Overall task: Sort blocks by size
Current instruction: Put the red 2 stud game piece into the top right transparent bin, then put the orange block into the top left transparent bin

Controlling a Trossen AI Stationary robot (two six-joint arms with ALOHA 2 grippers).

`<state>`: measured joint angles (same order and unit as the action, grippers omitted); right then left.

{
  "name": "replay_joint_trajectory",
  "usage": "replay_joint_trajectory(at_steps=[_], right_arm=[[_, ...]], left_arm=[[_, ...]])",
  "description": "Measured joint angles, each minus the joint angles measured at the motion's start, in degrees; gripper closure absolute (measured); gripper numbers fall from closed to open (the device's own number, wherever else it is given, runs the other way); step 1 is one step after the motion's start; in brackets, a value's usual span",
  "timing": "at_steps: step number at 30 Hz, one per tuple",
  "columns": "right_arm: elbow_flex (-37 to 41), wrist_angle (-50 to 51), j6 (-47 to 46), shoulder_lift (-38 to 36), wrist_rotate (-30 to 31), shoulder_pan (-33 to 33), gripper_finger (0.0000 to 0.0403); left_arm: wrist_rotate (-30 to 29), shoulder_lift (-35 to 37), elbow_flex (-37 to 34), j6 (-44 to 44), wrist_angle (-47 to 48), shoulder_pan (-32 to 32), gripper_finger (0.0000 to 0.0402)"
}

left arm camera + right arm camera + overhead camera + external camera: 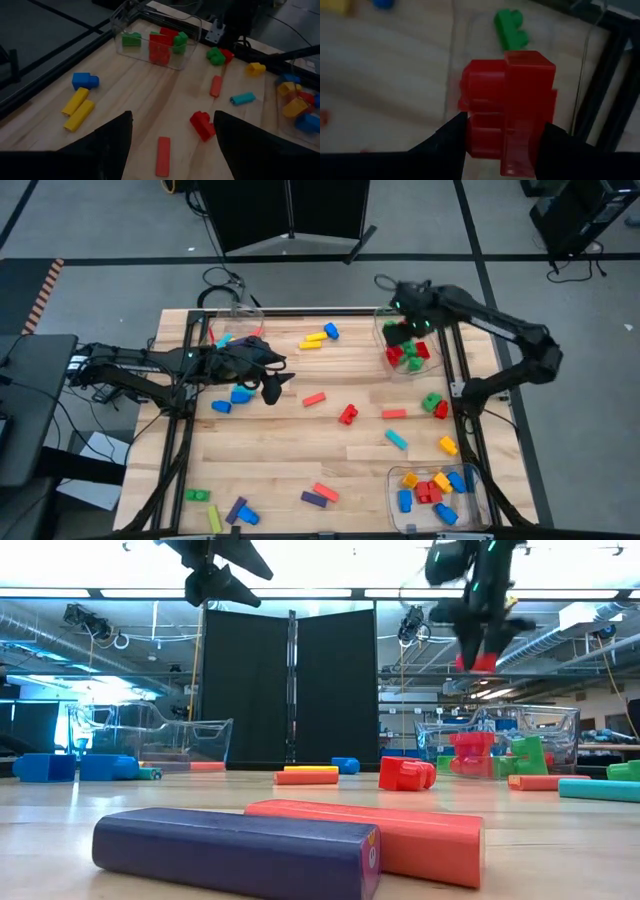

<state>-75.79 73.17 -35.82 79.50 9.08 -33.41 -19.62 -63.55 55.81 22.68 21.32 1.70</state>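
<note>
Wooden table top point(330, 405) carries scattered blocks; the red block point(512, 105) is pinched between the right gripper point(502, 145) fingers, hanging directly above the far clear bin point(432, 362) of red and green bricks, apparently lifted there for release with its size class. Left gripper point(172, 145) hovers spread, a flat red bar point(163, 156) on the table just ahead between its fingers, probably next.

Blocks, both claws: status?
Right claw shut on red block, above far right bin. Left claw open, empty, over mid-table. Nothing in the way.
</note>
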Motion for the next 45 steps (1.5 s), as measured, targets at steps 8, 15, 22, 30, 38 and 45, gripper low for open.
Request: replay_joint_trajectory(at_steps=[8, 15, 22, 30, 38, 45], right_arm=[[-0.02, -8.84, 6.25, 11.17, -9.12, -14.47, 0.0225], [-0.02, -8.42, 7.09, 18.72, -10.65, -16.91, 0.0225], [0.00, -7.62, 6.29, 21.91, -12.62, -16.87, 0.0195], [0.02, -7.50, 6.06, 22.01, -12.59, -16.28, 0.0140], [0.04, -7.23, 6.83, 20.51, -11.21, -15.21, 0.0186], [0.04, -4.42, 7.32, 11.42, -10.10, -10.66, 0.0257]], left_arm=[[0.13, 0.00, 0.00, -1.53, 0.02, 0.00, 0.0117], [0.15, 0.00, 0.00, -1.64, 0.34, -0.02, 0.0117], [0.15, 0.00, 0.00, -2.90, 1.22, -0.68, 0.0117], [0.15, 0.00, 0.00, -4.33, 1.31, -0.92, 0.0117], [0.15, 0.01, 0.00, -4.44, 1.25, -1.01, 0.0117], [-0.31, 0.00, 0.01, -4.48, 0.66, -1.01, 0.0117]])
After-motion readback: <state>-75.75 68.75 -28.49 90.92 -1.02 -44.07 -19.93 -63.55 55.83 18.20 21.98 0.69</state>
